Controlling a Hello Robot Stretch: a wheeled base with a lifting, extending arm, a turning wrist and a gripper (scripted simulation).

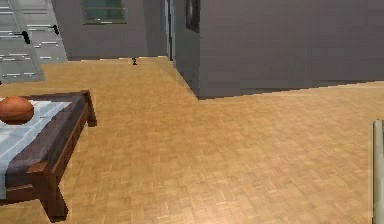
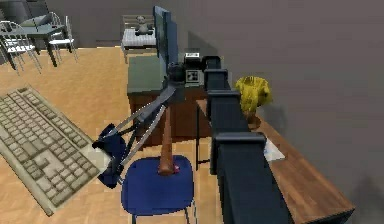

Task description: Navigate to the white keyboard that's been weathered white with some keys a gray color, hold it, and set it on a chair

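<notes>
Keyboard (image 2: 45, 140) lower left of frame, hanging off claw (image 2: 112, 146) tip, clear of floor, by blue chair (image 2: 155, 192).
Claw grip state: can't tell. Prob. light, stiff, slick plastic; likely tips if held at end, so take mid-edge.

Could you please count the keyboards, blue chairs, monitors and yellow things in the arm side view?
Keyboard: 1
Blue chair: 1
Monitor: 1
Yellow thing: 1
Total: 4
</notes>
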